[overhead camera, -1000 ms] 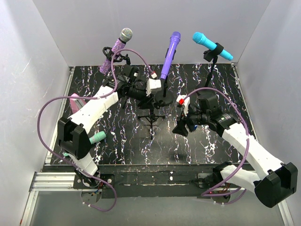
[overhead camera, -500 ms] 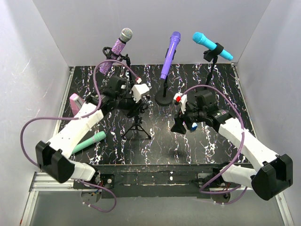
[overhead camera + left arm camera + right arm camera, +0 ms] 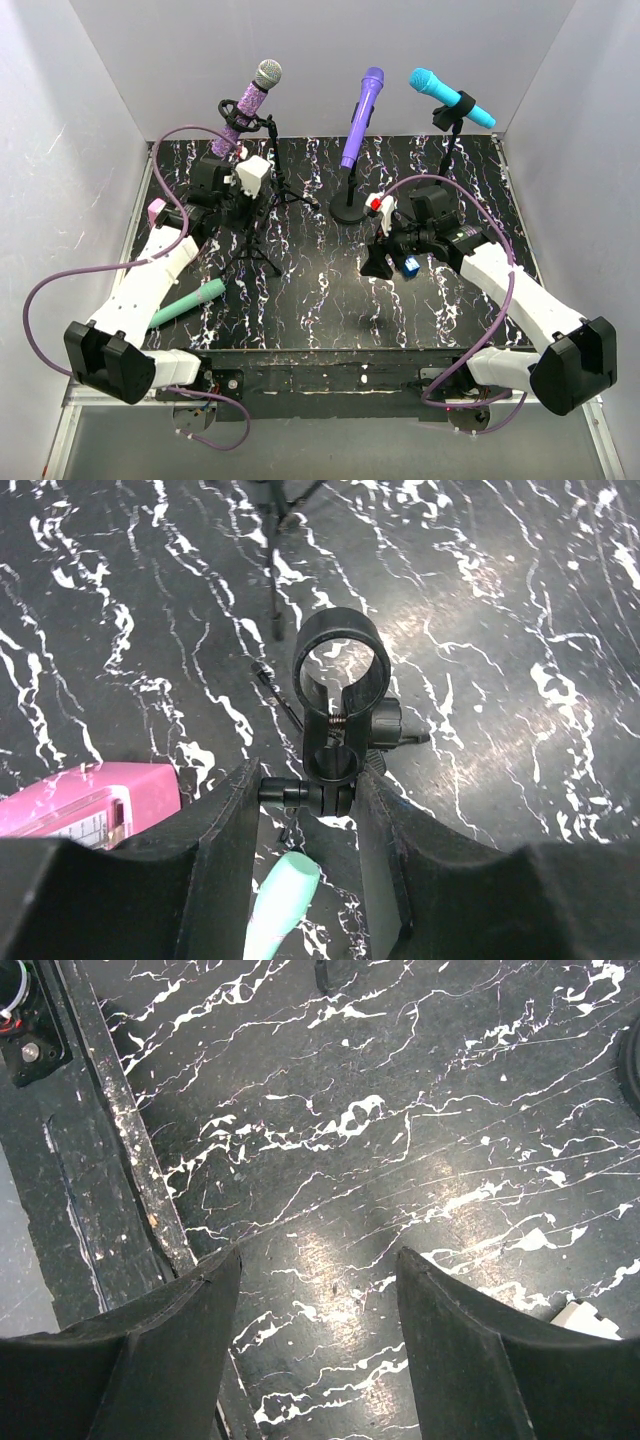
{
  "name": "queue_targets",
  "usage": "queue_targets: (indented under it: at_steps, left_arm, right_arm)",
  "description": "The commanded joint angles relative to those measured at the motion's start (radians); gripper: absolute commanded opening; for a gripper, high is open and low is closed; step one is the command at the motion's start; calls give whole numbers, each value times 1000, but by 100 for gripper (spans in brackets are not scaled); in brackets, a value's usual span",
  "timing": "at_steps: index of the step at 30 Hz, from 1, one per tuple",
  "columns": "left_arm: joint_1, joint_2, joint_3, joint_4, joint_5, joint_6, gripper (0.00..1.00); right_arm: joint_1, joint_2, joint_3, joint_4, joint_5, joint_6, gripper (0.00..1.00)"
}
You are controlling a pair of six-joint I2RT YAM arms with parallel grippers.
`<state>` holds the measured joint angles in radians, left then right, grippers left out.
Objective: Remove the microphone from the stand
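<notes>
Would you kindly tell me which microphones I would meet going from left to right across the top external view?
teal microphone lying on the table → glittery purple microphone with a silver head → plain purple microphone → cyan microphone

Your two arms match: the left arm (image 3: 165,265) and the right arm (image 3: 505,287) each wear smooth white shells over the long links, with blocky black housings at the joints. A purple cable (image 3: 40,285) loops loosely alongside the left one, and a second purple cable (image 3: 514,305) trails along the right. Each wrist carries a small white box (image 3: 253,175); the right one's box (image 3: 378,207) shows a red mark. Seen from your wrist cameras, the left pincer (image 3: 305,780) and right pincer (image 3: 318,1255) have broad, matte black fingers (image 3: 170,1340) with rounded, tapering tips.
</notes>
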<state>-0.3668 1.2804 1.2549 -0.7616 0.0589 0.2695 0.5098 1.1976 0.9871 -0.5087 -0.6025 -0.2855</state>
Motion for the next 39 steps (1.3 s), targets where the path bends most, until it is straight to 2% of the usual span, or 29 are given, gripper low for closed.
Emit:
queue_targets:
  at_steps: [1, 12, 19, 24, 29, 34, 37, 39]
  left_arm:
    - [43, -18, -26, 91, -146, -41, 0]
    - [130, 23, -55, 206, -226, -188, 0]
    - [186, 100, -22, 237, -162, -318, 0]
    - [189, 129, -5, 243, -143, -332, 1]
    - [190, 105, 1, 206, -142, -317, 53]
    - [195, 31, 14, 105, -159, -306, 73]
    - [206, -29, 38, 4, -151, -296, 78]
    - [209, -78, 43, -33, -101, -274, 80]
  right_arm:
    - [-5, 10, 51, 12, -19, 6, 70]
    - [-5, -4, 47, 6, -10, -1, 70]
    - [-7, 11, 80, 4, 12, 25, 70]
    - [-13, 26, 133, 16, 35, 72, 71]
    - [-31, 45, 217, 6, 44, 134, 72]
    - [-51, 68, 350, -51, 38, 192, 73]
    - [-57, 74, 422, -48, 70, 232, 73]
    - [-57, 85, 462, -18, 143, 278, 75]
